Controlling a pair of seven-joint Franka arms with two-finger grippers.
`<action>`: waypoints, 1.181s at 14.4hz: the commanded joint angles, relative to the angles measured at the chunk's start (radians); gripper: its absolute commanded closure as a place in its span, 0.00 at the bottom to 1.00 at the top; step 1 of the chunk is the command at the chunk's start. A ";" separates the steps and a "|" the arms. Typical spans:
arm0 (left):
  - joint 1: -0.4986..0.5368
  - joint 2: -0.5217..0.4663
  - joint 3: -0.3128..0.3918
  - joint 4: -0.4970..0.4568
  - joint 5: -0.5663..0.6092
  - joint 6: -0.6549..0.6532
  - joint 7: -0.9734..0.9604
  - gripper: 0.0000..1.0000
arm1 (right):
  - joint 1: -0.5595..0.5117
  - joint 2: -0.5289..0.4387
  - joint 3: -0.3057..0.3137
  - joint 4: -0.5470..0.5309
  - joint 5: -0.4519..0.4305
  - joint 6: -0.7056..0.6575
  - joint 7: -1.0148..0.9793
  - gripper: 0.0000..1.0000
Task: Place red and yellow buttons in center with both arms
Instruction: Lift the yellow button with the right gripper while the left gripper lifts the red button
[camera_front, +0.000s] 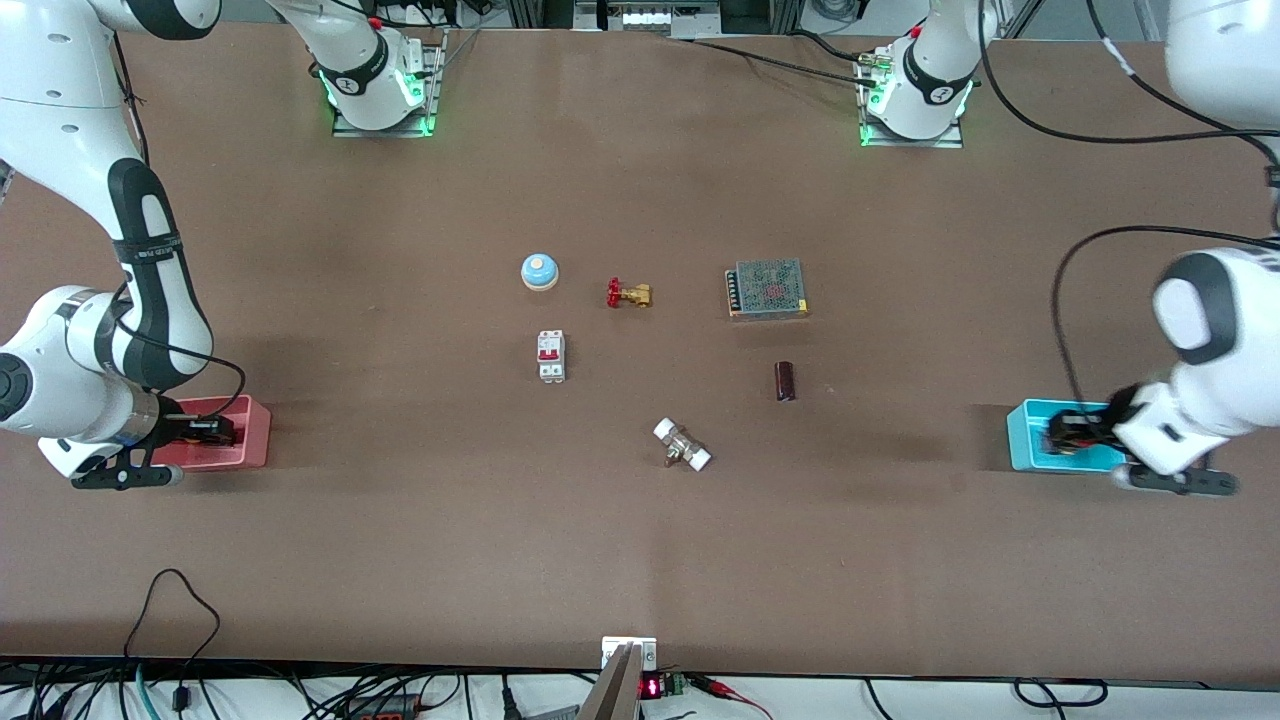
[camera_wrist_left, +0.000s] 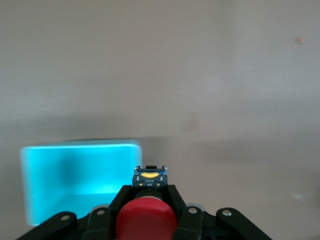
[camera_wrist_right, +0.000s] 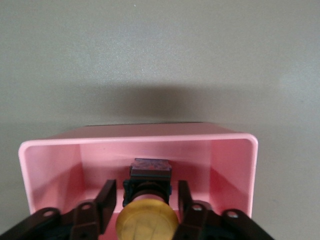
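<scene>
bell (camera_front: 539, 271) beside valve (camera_front: 629, 294), breaker (camera_front: 551, 356) nearer

Even overhead light lit the brown table (camera_front: 420, 540), and soft shadows fell beside each arm. Green glow showed at both arm bases. The left wrist view was washed out and blurred, with the cyan bin (camera_wrist_left: 80, 175) smeared; the right wrist view was sharper.

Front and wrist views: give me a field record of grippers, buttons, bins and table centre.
left gripper: over cyan bin, shut on red button
right gripper: in pink bin, fingers either side of yellow button, grip unconfirmed
table centre: neither button there yet
other items: blue bell, brass valve, breaker, power supply, dark cylinder, white-capped fitting
</scene>
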 joint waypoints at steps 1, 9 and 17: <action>-0.115 -0.094 0.010 -0.173 -0.012 0.068 -0.108 0.99 | -0.011 0.009 0.010 0.023 0.005 -0.022 -0.047 0.60; -0.376 -0.118 0.010 -0.474 -0.011 0.436 -0.419 0.99 | -0.008 -0.103 0.008 0.112 0.003 -0.242 -0.125 0.67; -0.421 -0.065 0.012 -0.508 -0.011 0.525 -0.449 0.99 | 0.134 -0.161 0.020 0.197 0.040 -0.453 -0.088 0.68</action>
